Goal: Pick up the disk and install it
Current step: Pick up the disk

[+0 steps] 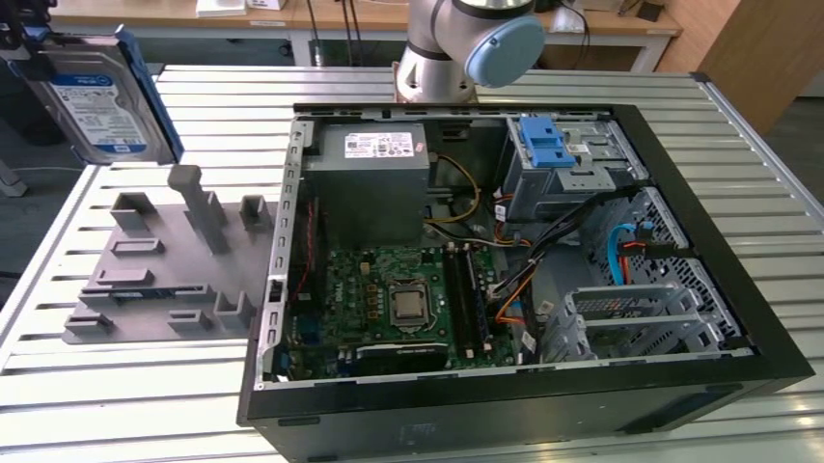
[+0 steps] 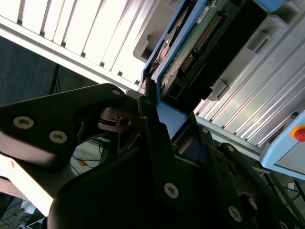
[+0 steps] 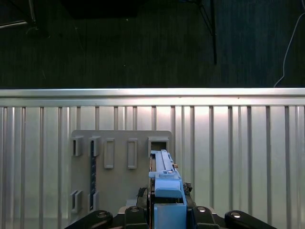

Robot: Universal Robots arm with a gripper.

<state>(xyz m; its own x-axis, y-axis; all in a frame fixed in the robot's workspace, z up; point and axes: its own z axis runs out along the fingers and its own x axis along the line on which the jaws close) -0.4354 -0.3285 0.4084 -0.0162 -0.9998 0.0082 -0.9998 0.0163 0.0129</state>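
— Where is the disk (image 1: pixel 106 95)?
— In the upper left of the exterior view, raised in the air, standing on edge and slightly tilted.
— How does it look?
— Silver body, white-and-blue label facing the camera, and a blue plastic frame along its edges.

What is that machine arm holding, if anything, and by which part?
The tool holds the disk up in the air, clamped at one end across its blue plastic frame.

The arm (image 1: pixel 453 43) stood upright at the far edge of the desk (image 1: pixel 129 386), with a pale blue cap on its joint. Its hand (image 3: pixel 167 205) hung above the desk, its black fingers (image 2: pixel 153 138) clamped on either side of the disk (image 1: pixel 100 92).
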